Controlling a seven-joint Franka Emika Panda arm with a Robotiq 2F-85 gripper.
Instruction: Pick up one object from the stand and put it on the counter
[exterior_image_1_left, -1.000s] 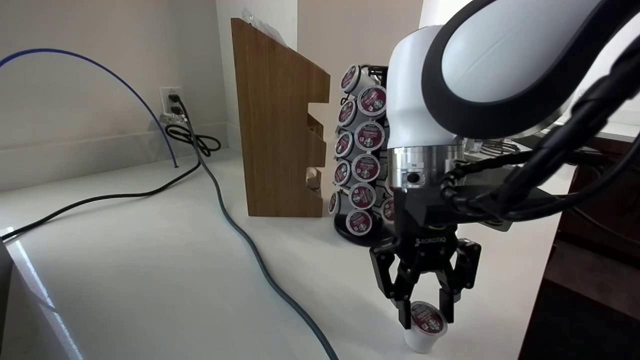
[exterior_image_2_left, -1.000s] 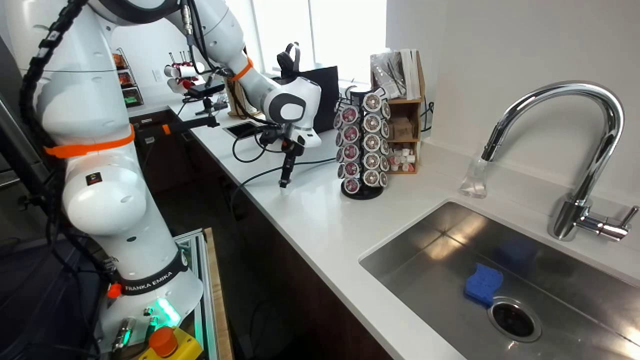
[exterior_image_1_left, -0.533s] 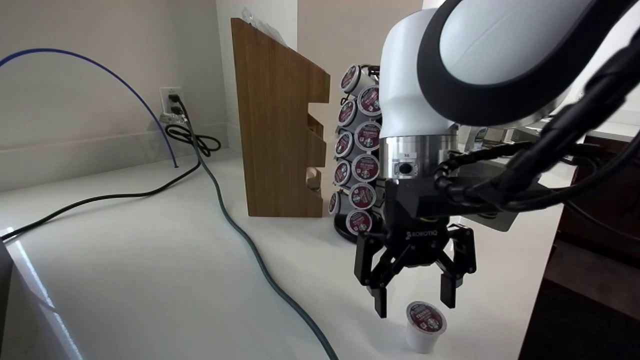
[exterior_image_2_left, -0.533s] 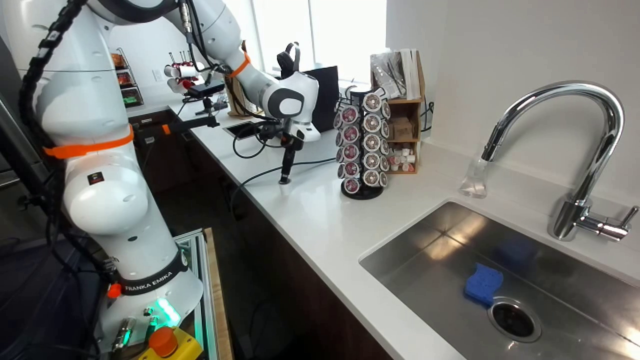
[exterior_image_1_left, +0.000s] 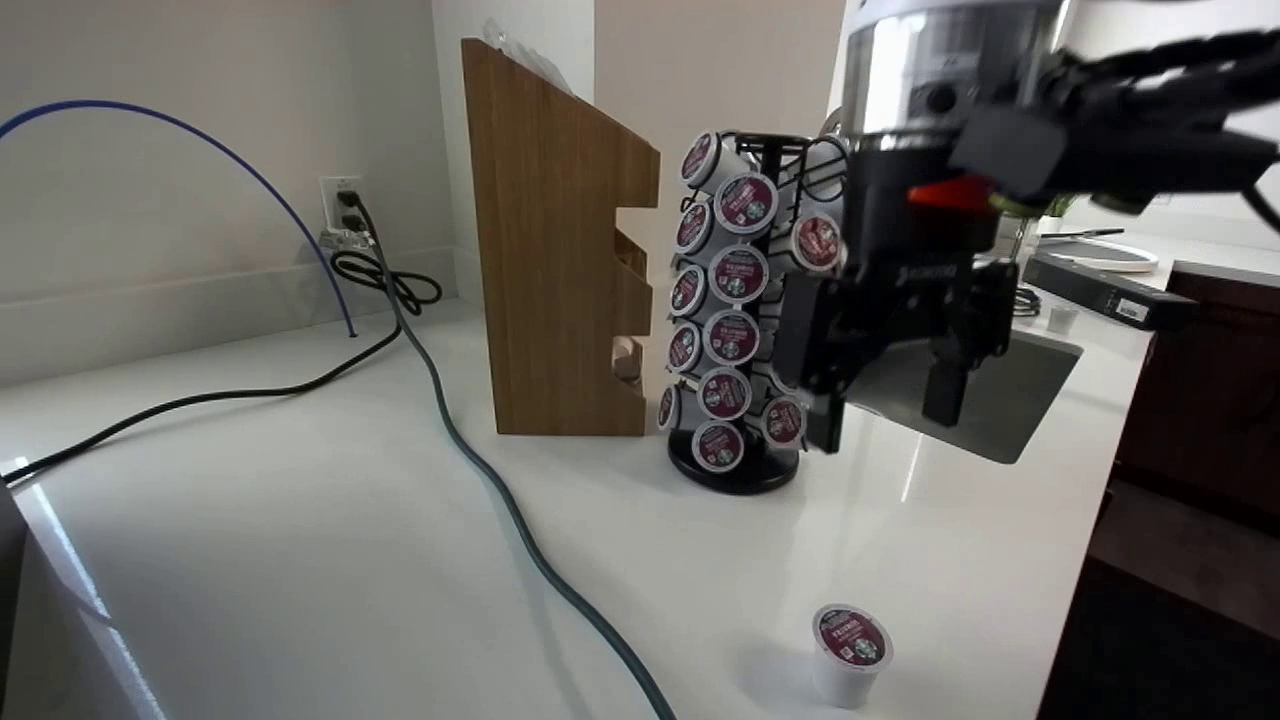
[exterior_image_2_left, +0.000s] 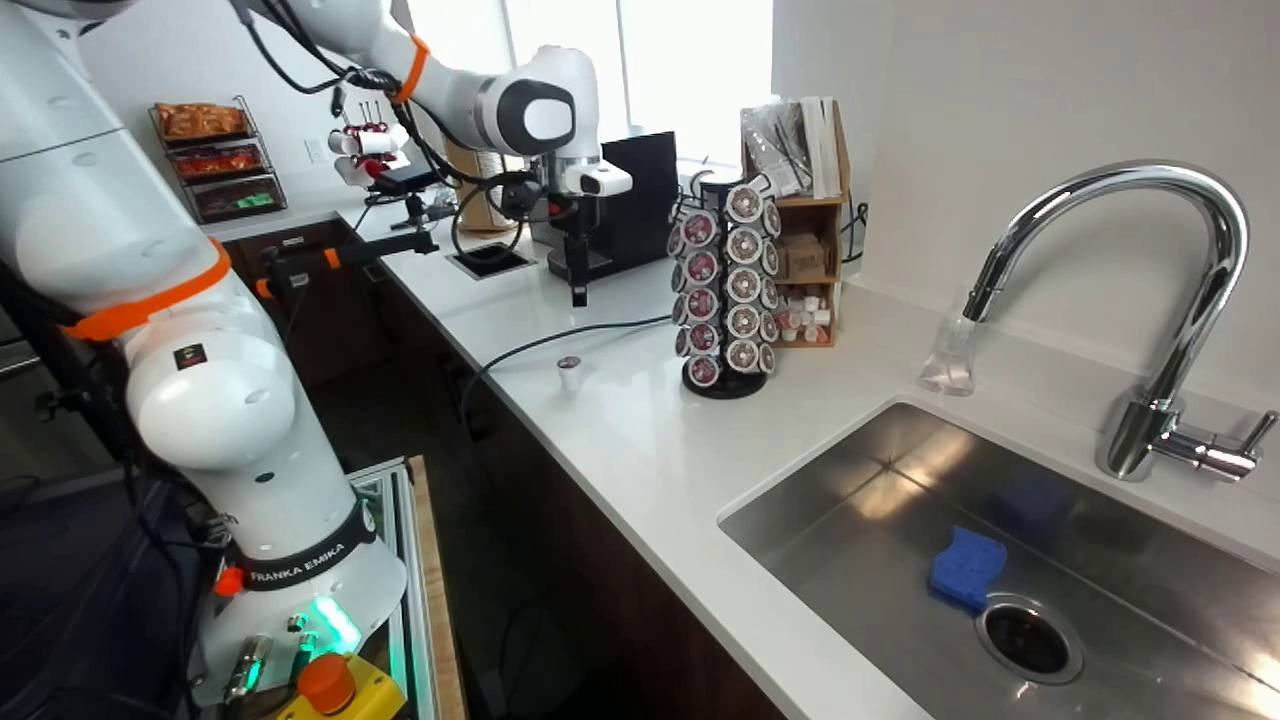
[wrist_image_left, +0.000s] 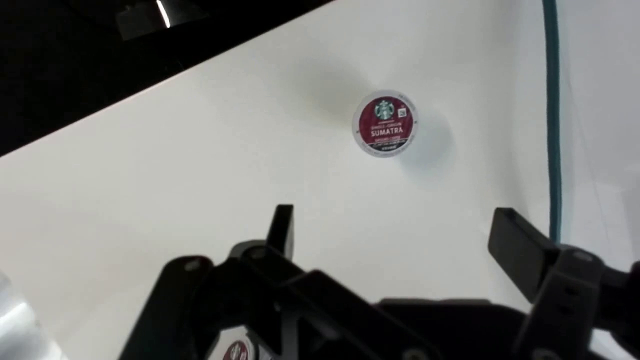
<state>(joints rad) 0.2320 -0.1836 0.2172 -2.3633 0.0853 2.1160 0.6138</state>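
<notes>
A single coffee pod (exterior_image_1_left: 852, 650) stands upright on the glossy white counter (exterior_image_1_left: 400, 560), its maroon foil lid facing up. It shows in both exterior views, and in the wrist view the same pod (wrist_image_left: 385, 124) lies beyond the fingertips. My gripper (exterior_image_1_left: 885, 410) hangs in the air well above the counter, apart from the pod. Its jaws are spread wide with nothing between the pads (wrist_image_left: 517, 250). The stand (exterior_image_1_left: 735, 480), a black wire carousel full of pods, rises behind the gripper, which hides part of it in an exterior view. The stand (exterior_image_2_left: 725, 388) is upright.
A slanted wooden block (exterior_image_1_left: 560, 250) stands beside the stand. A dark green cable (exterior_image_1_left: 480, 470) crosses the counter near the pod. The counter's front edge drops off close by. A metal sink (exterior_image_2_left: 830, 580) holds a blue sponge (exterior_image_2_left: 965, 568) under a chrome faucet (exterior_image_2_left: 1170, 180).
The fingers, around the pod a second ago, have opened and let go. My gripper has risen well clear of it. The pod has stayed upright in place.
</notes>
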